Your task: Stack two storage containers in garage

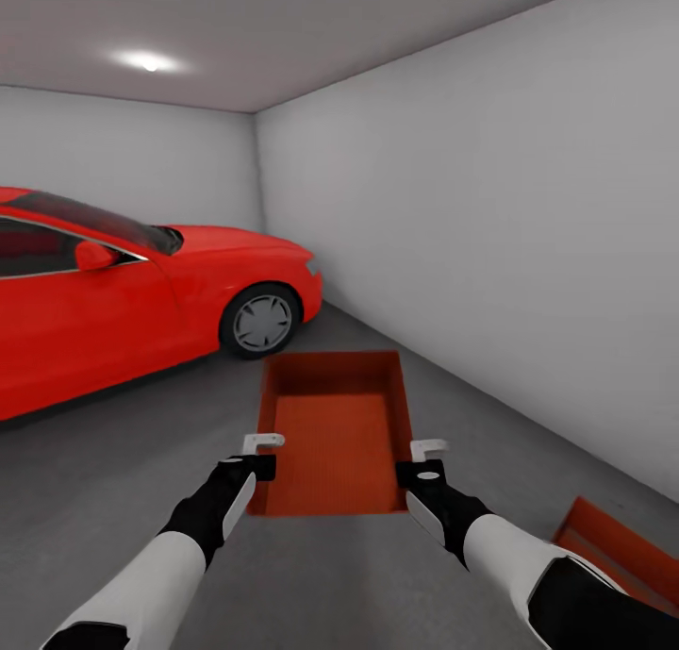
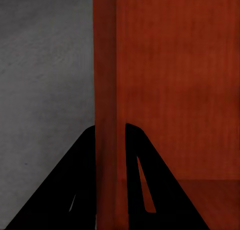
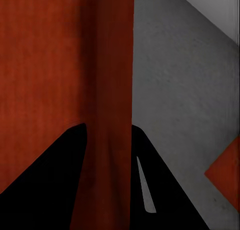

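Observation:
In the garage, one orange-red storage container (image 1: 330, 433) hangs level in front of me over the dark grey floor (image 1: 113, 480). My left gripper (image 1: 259, 457) is shut on its left wall (image 2: 110, 90), with a black finger on each side of the wall. On the opposite side, my right gripper (image 1: 420, 461) clamps the right wall (image 3: 107, 90) the same way. The second storage container (image 1: 613, 551) lies on the floor at the lower right, just past my right forearm. A corner of this second container (image 3: 227, 172) shows in the right wrist view.
A red car (image 1: 123, 291) is parked at the left, its front wheel (image 1: 261, 322) just beyond the held container. A pale grey wall (image 1: 490, 254) runs along the right side. Bare concrete stretches between car and wall.

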You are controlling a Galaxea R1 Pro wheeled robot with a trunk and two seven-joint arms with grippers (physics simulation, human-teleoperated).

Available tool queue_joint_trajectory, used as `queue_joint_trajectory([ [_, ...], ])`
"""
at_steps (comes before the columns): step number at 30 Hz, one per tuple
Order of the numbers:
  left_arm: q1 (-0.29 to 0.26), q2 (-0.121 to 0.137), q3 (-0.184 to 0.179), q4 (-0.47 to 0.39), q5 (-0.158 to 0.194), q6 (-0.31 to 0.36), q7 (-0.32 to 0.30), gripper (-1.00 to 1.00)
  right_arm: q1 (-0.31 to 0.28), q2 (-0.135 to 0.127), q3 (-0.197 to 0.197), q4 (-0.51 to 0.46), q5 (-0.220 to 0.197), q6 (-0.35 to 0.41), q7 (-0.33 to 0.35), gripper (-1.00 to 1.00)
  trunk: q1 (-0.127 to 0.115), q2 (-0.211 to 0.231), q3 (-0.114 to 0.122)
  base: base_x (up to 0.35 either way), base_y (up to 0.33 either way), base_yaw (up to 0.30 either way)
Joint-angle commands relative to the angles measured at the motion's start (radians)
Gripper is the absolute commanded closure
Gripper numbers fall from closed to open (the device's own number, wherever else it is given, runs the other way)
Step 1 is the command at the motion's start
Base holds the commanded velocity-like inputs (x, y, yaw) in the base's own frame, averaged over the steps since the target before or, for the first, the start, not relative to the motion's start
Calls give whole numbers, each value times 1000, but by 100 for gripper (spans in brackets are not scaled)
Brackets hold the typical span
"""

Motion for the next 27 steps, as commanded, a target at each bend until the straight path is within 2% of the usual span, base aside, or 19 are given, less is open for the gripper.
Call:
queue_joint_trajectory([
  [1,0,-4,-7,1,15,5,11,100,-2,1,-20,-20,22,9,-84,100,1,-2,-2,322,0,-286],
  [19,0,-4,-7,-2,15,5,11,100,-2,1,-20,-20,22,9,-84,100,1,-2,-2,318,0,-286],
  [27,1,-4,-7,-3,15,5,11,100,-2,1,-20,-20,22,9,-84,100,1,-2,-2,56,0,-286],
])
